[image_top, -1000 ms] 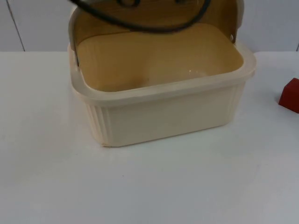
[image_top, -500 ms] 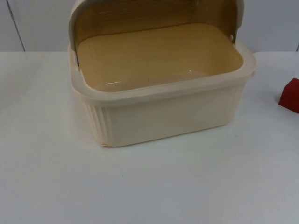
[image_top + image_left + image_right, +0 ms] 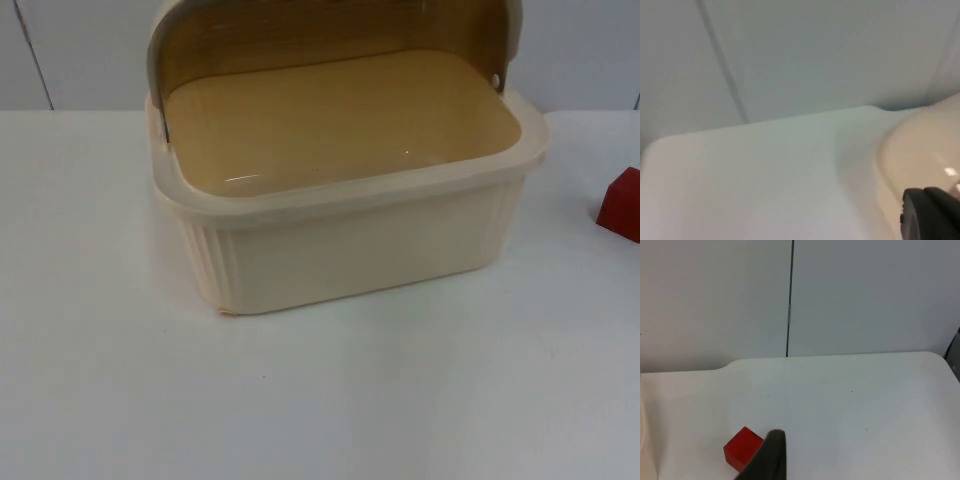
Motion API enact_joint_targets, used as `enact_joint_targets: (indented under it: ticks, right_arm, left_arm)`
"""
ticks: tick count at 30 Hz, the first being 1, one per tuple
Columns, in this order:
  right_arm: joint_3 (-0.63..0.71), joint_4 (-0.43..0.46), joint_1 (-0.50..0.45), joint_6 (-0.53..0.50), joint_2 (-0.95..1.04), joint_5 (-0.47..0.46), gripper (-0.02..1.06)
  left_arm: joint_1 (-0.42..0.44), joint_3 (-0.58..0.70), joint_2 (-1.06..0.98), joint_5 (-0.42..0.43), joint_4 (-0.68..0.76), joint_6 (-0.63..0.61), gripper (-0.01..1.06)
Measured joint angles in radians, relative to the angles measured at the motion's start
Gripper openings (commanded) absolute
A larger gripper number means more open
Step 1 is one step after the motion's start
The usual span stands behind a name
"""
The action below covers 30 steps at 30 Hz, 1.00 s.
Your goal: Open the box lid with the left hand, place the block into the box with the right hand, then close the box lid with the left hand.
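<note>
— Cream box (image 3: 350, 235) sits mid-surface (image 3: 320, 400), lid (image 3: 330, 30) raised; red block (image 3: 622, 205) lies well right of it.
— And each pincer?
— Left pincer (image 3: 932, 212) beside the box, right pincer (image 3: 767, 457) near the block; grip state: left shut, right cannot tell.

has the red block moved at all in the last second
No. In the top view the red block sits at the same spot on the table, right of the open box, as before.

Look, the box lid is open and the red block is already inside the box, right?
Not quite. The box lid is open, but the red block is on the table beside the box, as the top view shows.
</note>
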Motion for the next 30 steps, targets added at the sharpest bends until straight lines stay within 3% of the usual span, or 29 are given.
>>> enact_joint_targets:
  ticks: [5, 13, 15, 16, 17, 20, 21, 22, 30]
  right_arm:
    - [0.0, 0.0, 0.0, 0.0, 0.0, -0.006, 1.04]
    - [0.0, 0.0, 0.0, 0.002, 0.0, -0.001, 1.04]
    - [0.0, 0.0, 0.0, 0.002, 0.0, 0.001, 1.04]
    - [0.0, 0.0, 0.0, 0.002, 0.0, 0.003, 1.04]
    - [0.0, 0.0, 0.0, 0.002, 0.0, 0.005, 1.04]
    - [0.0, 0.0, 0.0, 0.002, 0.0, 0.005, 1.04]
    - [0.0, 0.0, 0.0, 0.002, 0.0, 0.005, 1.04]
    - [0.0, 0.0, 0.0, 0.002, 0.0, 0.005, 1.04]
    - [0.0, 0.0, 0.0, 0.002, 0.002, 0.003, 1.04]
  left_arm:
    - [0.008, 0.0, -0.001, -0.044, -0.081, 0.053, 0.0]
    - [0.01, 0.043, -0.009, -0.093, 0.022, -0.046, 0.03]
    - [0.01, 0.062, -0.009, -0.094, 0.021, -0.052, 0.14]
    - [0.01, 0.086, -0.009, -0.095, 0.021, -0.06, 0.14]
    - [0.01, 0.106, -0.009, -0.095, 0.023, -0.068, 0.24]
    - [0.01, 0.156, -0.009, -0.107, 0.025, -0.077, 0.83]
    - [0.01, 0.173, -0.009, -0.113, 0.025, -0.077, 0.83]
    - [0.01, 0.181, -0.009, -0.114, 0.025, -0.082, 1.05]
    - [0.01, 0.187, -0.054, -0.145, 0.023, -0.084, 1.04]
